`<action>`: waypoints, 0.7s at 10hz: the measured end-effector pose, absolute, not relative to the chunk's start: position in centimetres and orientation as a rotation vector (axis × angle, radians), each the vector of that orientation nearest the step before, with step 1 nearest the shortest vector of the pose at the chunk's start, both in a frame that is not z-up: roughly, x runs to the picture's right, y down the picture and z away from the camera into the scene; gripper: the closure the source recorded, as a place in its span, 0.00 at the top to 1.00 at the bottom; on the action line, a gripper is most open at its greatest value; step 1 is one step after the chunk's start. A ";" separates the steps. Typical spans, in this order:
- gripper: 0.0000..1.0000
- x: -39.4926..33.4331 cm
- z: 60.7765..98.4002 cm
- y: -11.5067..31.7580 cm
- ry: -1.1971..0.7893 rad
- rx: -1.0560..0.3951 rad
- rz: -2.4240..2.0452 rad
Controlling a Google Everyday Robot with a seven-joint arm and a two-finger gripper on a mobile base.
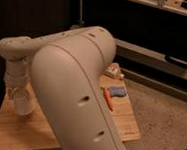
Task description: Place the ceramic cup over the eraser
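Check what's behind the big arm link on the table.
Visible past the link: orange stick, blue-grey oblong object. It covers the middle of the table; no eraser in sight. The pincer sits low left, shut.

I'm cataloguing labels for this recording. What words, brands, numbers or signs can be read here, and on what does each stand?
No text can be read.
Small packet at the far edge of the table: print, if any, too blurred.
Near right corner of the tabletop: faint mark, illegible.
White arm and the end effector, down at the left side: no lettering visible.
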State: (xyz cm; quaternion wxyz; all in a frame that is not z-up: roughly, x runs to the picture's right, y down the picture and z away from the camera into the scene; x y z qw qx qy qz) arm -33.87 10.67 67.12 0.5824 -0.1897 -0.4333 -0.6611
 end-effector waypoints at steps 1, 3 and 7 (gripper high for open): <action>0.00 -32.1 66.3 10.1 -1.010 -0.442 -1.532; 0.00 -28.1 64.7 9.1 -1.011 -0.429 -1.497; 0.00 -20.7 61.7 6.9 -0.980 -0.347 -1.399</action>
